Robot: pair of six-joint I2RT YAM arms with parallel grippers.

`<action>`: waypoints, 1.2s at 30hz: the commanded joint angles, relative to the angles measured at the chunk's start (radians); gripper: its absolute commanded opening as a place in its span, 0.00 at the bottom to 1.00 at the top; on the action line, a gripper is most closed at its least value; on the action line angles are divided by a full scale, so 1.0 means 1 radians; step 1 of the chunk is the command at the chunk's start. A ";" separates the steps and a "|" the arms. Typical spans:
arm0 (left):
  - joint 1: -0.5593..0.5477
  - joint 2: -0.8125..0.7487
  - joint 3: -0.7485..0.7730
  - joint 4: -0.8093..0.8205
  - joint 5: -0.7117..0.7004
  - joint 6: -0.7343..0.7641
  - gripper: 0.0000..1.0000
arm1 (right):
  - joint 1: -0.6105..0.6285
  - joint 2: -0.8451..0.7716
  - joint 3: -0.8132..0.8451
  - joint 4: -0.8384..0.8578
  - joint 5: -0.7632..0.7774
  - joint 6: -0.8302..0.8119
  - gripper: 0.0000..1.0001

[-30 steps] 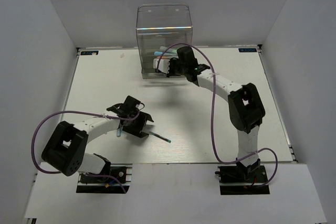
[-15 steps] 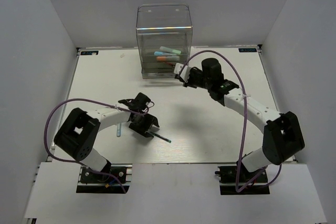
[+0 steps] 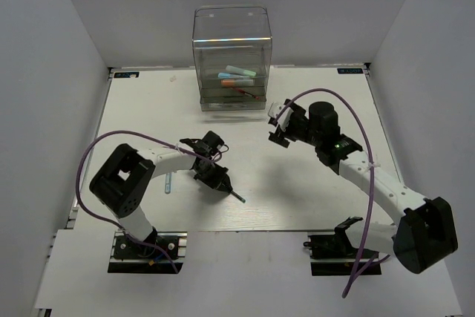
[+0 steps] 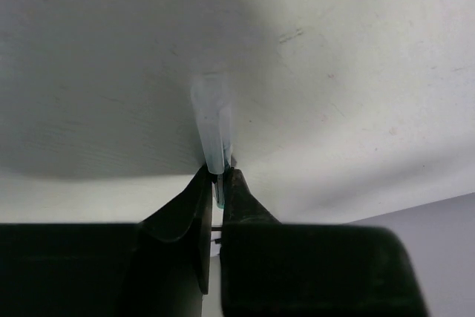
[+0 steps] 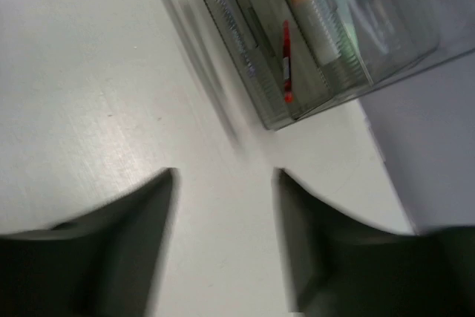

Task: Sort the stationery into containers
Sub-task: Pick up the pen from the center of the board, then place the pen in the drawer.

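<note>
The containers are one clear drawer cabinet [image 3: 231,50] at the back of the table. Inside its drawers lie a light blue and mint marker [image 3: 239,72], an orange one [image 3: 233,82] and a red pen [image 3: 246,92]; the right wrist view also shows the cabinet [image 5: 349,57] and the red pen [image 5: 286,57]. My left gripper [image 3: 221,184] is down at the table, shut on a slim teal pen [image 3: 237,197]. Its pale end [image 4: 212,124] sticks out past the left gripper [image 4: 217,174]. My right gripper [image 3: 280,126] hangs open and holds nothing, right of the cabinet's front. Bare table shows between the jaws of the right gripper [image 5: 225,177].
A light blue pen [image 3: 168,182] lies on the table just in front of my left forearm. White walls close in the table on three sides. Purple cables loop off both arms.
My left gripper has slid right and closed on the teal pen. My right gripper has pulled back from the cabinet to the right and opened.
</note>
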 commanded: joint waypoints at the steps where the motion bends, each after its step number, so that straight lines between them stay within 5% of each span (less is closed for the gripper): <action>1: -0.009 0.024 0.027 0.021 -0.052 0.016 0.10 | -0.011 -0.054 -0.052 0.019 0.009 0.038 0.89; 7: 0.021 0.024 0.145 0.084 -0.100 0.050 0.00 | -0.041 -0.127 -0.172 0.053 0.107 0.147 0.90; 12: 0.030 0.066 0.272 0.118 -0.131 0.059 0.00 | -0.061 -0.180 -0.224 0.054 0.114 0.179 0.74; 15: 0.041 0.091 0.352 0.141 -0.152 0.059 0.00 | -0.081 -0.203 -0.259 0.059 0.131 0.187 0.46; 17: 0.050 0.105 0.418 0.141 -0.164 0.059 0.00 | -0.089 -0.217 -0.270 0.057 0.133 0.181 0.19; 20: 0.072 0.131 0.502 0.172 -0.197 0.059 0.00 | -0.098 -0.232 -0.298 0.054 0.131 0.176 0.00; 36: 0.167 0.221 0.677 0.253 -0.315 -0.100 0.00 | -0.107 -0.246 -0.350 0.053 0.119 0.161 0.00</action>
